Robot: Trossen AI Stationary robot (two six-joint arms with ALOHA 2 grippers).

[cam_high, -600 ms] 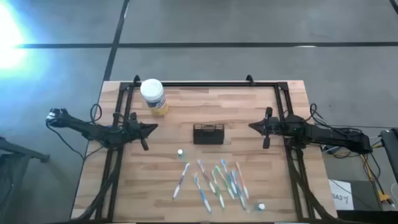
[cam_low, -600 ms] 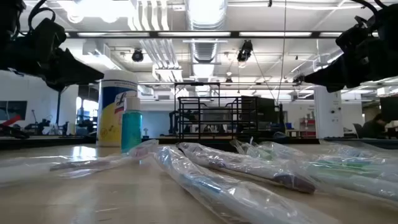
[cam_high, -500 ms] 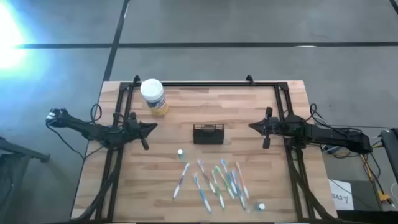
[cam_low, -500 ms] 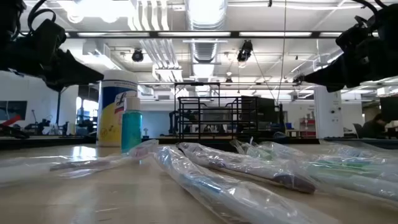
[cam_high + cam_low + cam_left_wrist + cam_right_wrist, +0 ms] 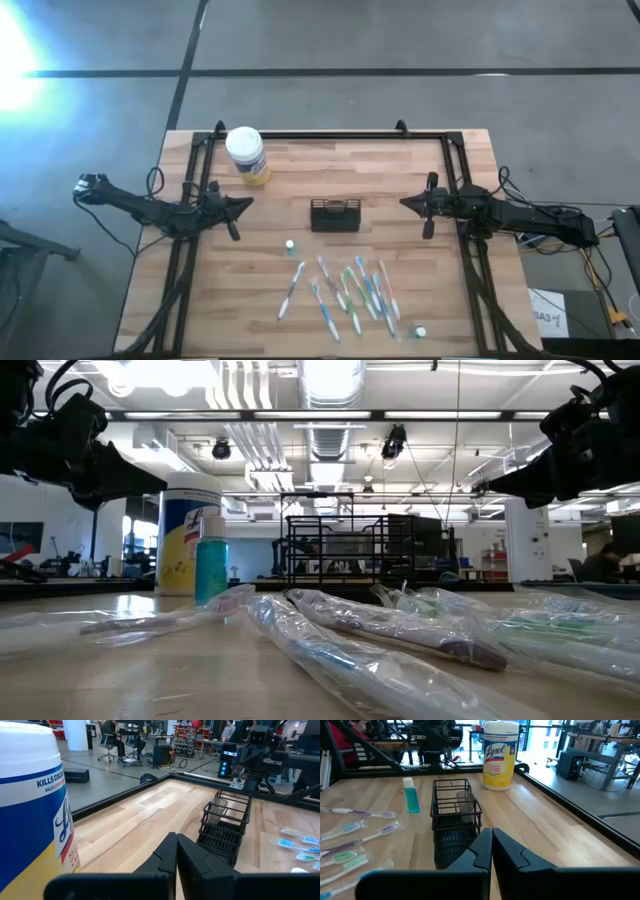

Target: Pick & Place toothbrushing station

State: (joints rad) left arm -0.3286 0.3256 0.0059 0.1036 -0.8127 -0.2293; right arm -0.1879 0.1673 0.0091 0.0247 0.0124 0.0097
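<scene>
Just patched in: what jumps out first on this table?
The black toothbrushing station stands alone at the table's middle, between the left gripper and right gripper, both shut and apart from it. Wrapped toothbrushes lie scattered at the near edge; a Lysol canister stands at the far-left corner.

Bright overhead lights; glare top-left high view; low-view foreground toothbrushes (image 5: 400,635) blurred.

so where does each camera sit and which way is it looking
High: overhead, straight down; both arms, left gripper, right gripper, holder between.
Low: table height, across wrapped toothbrushes to the holder; arms overhead.
Left wrist: past shut jaws to the holder, jar beside.
Right wrist: past shut jaws, the holder from the opposite side.
</scene>
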